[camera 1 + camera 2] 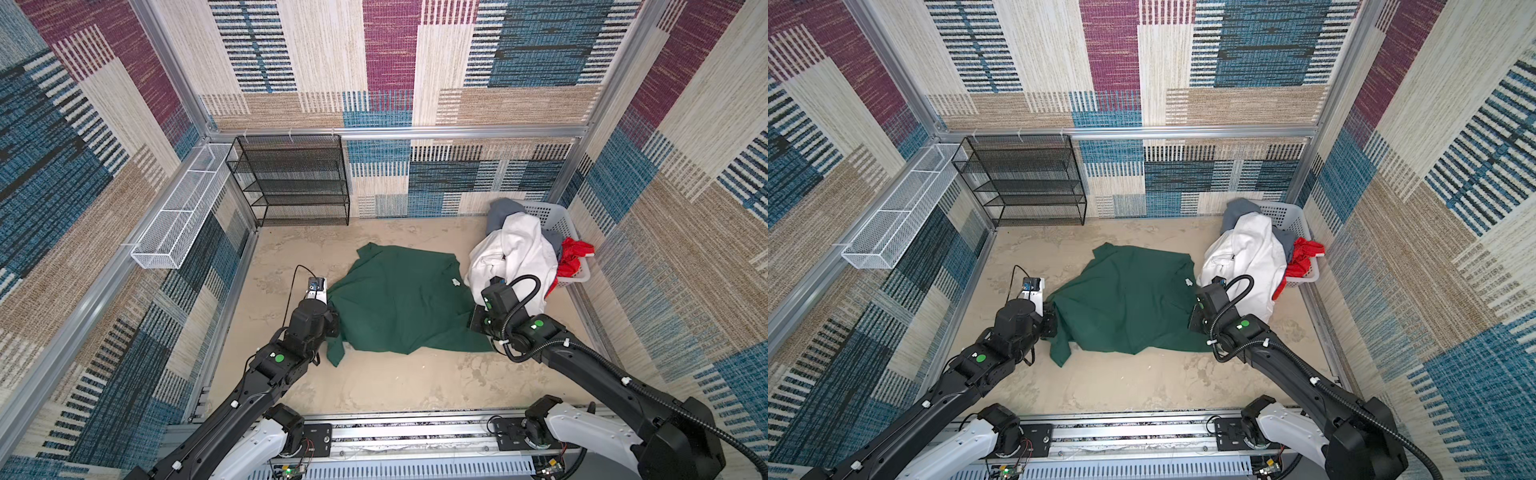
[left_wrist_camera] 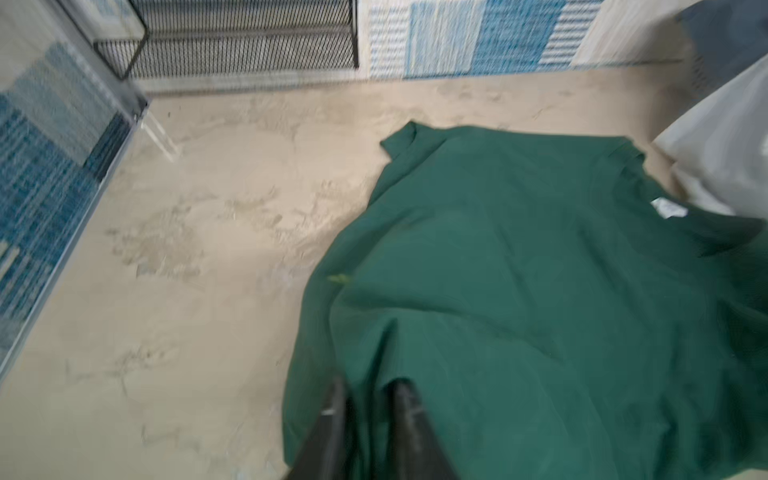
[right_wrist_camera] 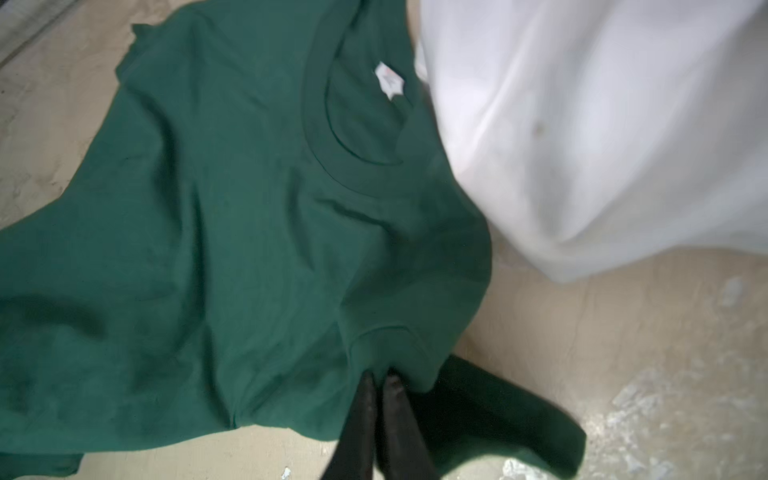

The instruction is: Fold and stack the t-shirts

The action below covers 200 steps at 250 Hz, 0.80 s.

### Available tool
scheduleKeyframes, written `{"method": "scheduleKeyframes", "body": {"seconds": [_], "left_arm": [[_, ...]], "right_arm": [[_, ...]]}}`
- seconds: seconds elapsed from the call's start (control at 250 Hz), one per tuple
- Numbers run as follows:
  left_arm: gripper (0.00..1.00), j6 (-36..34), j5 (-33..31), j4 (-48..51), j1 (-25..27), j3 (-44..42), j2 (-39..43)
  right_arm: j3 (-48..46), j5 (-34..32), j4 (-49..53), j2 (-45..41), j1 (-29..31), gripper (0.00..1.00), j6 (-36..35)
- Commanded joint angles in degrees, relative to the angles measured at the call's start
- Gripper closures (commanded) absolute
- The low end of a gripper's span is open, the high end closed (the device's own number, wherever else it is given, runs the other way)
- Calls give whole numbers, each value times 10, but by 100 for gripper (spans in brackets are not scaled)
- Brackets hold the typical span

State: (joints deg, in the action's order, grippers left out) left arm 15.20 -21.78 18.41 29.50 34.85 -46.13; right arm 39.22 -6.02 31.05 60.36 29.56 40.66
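Your left gripper (image 2: 370,384), in its wrist view, straddles the green t-shirt (image 2: 519,291), fingers (image 2: 332,415) parted, grip unclear; the right wrist view shows your right gripper (image 3: 379,378) pinching a sleeve (image 3: 386,345). In both top views it lies unfolded beside the basket (image 1: 555,216), which holds the other t-shirts (image 1: 519,249); nothing is stacked.

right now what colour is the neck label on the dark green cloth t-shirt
White; the neck label shows best in the right wrist view.
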Motion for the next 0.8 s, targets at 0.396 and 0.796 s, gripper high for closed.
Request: {"method": "scheduleKeyframes", "body": {"seconds": [0.396,0.796], "left_arm": [[2,28,-141,-32,-31,56,-44],[2,72,21,-84,-159,44,-199]], "right_arm": [[312,56,-144,346,-36,1,-181],[672,-62,-18,709,-42,0,-275]]}}
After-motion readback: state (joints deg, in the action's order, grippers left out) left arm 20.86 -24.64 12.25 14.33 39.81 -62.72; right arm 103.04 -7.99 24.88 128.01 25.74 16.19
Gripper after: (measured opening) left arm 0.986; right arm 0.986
